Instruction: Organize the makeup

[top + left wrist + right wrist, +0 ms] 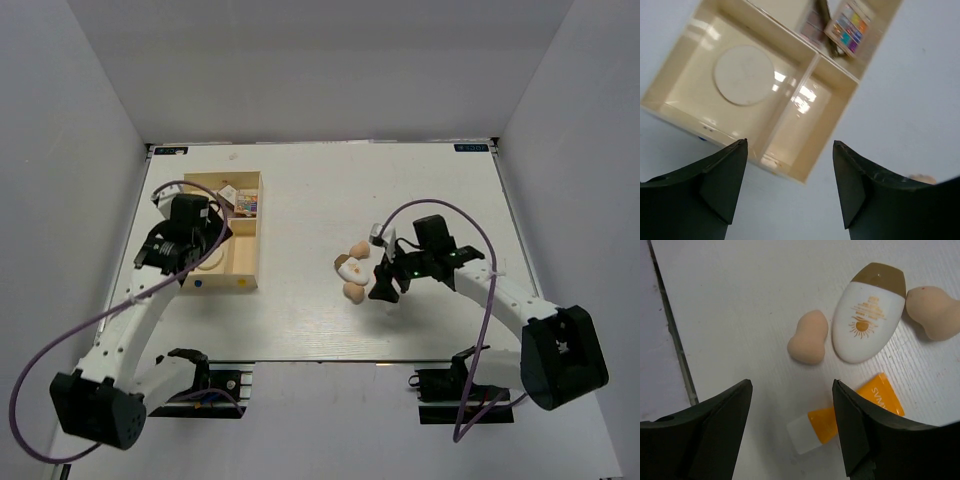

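Progress: judged partly done.
Stowed: a cream round compact point(744, 75) lies flat in the large compartment of the wooden tray point(800, 125). The multicolour palette point(850, 27) and slim case point(815, 22) lie farther ahead of the left end effector point(790, 145).
Left end effector: released, empty, over a vacant compartment.
Outstanding: orange white-capped tube point(840, 417), white brown-capped bottle point(867, 315), near beige sponge point(808, 337) and far beige sponge point(932, 312), all loose on the tabletop point(740, 300).
Right end effector point(791, 385): released, empty. The tube lies just beside its right finger, the rest ahead.
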You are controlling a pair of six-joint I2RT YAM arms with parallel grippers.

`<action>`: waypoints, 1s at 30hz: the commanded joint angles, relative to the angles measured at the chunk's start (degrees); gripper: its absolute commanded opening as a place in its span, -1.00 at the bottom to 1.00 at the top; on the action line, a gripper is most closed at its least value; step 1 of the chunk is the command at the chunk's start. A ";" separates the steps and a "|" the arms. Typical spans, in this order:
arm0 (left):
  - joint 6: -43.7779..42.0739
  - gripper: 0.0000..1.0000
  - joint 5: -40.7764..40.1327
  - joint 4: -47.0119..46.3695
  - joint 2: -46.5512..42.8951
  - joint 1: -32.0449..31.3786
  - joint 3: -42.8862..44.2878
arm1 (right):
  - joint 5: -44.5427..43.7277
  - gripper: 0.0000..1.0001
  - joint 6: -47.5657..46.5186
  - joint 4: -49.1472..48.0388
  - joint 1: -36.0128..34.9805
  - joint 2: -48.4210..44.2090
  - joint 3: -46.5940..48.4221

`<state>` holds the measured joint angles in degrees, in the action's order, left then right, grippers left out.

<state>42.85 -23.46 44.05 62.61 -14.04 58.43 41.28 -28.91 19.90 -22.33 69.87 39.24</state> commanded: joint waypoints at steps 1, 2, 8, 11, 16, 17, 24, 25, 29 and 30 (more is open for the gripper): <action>0.04 0.57 12.37 -4.24 -5.38 -0.46 -5.42 | -6.71 0.43 5.26 -6.52 -3.33 1.85 2.68; 0.48 0.57 13.61 -4.41 -7.65 -0.46 -6.31 | -7.61 0.44 5.44 -6.80 -4.03 3.25 2.85; 0.66 0.60 16.26 -3.28 -12.07 -0.46 -8.16 | -16.91 0.46 7.11 -9.79 -10.54 10.53 5.75; 0.13 0.61 15.64 -1.87 -11.99 -0.46 -6.49 | -17.90 0.46 7.46 -9.53 -12.65 13.54 8.39; 0.13 0.61 15.38 -1.42 -12.51 -0.46 -6.40 | -23.77 0.38 6.94 -9.27 -16.07 17.22 10.41; 0.13 0.61 15.29 -1.51 -12.69 -0.46 -6.49 | -25.00 0.34 6.67 -8.83 -16.60 17.67 10.68; -0.31 0.62 14.67 -1.42 -12.95 0.07 -5.35 | -28.27 0.04 4.03 -5.32 -19.24 19.17 11.73; -0.31 0.62 14.67 -1.43 -12.69 0.07 -5.17 | -28.53 0.02 3.95 -5.14 -19.51 19.17 11.56; -0.22 0.63 14.94 -2.04 -12.43 0.07 -5.43 | -29.23 -0.06 3.42 -3.91 -20.73 18.99 11.21; -0.05 0.63 15.11 -2.04 -12.60 0.07 -5.44 | -29.24 -0.07 3.16 -3.21 -20.74 18.99 11.29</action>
<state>43.27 -8.62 42.35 50.81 -14.33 51.16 14.06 -24.32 13.80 -42.52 89.36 49.08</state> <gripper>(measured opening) 0.814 0.470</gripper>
